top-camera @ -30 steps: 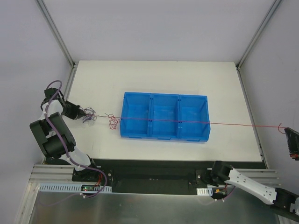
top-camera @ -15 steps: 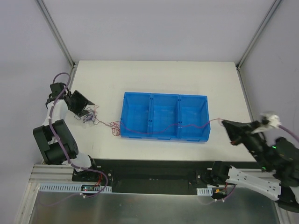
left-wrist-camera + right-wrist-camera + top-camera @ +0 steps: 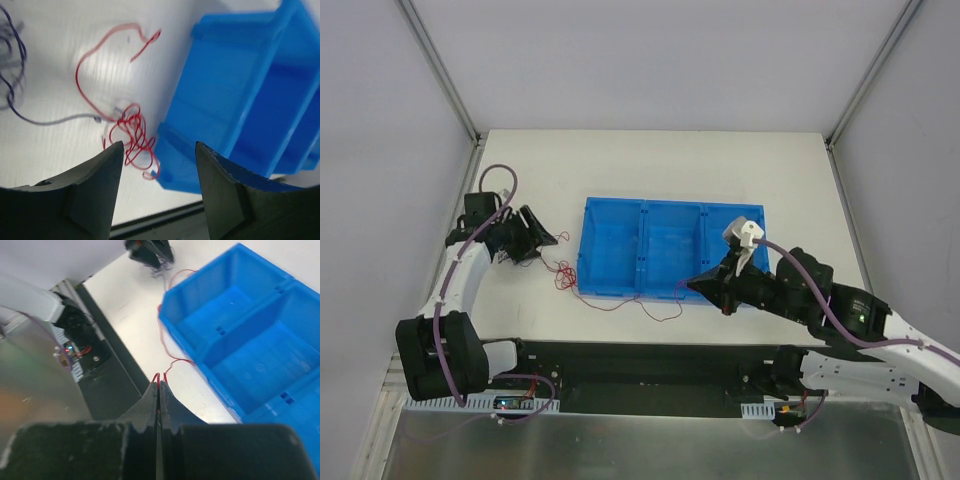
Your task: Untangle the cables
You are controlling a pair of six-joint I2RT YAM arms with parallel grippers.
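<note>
Running left-right along the blue bin (image 3: pixel 650 283), red cable (image 3: pixel 132 132) (slack) pinched in right gripper (image 3: pixel 158 382), left gripper (image 3: pixel 158 150) spread.

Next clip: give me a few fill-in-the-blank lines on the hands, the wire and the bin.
The right hand is shut on a thin ___ wire.
The left hand has its jaws ___ and holds nothing.
The blue bin has ___ compartments.
Missing words: red; open; three.
</note>
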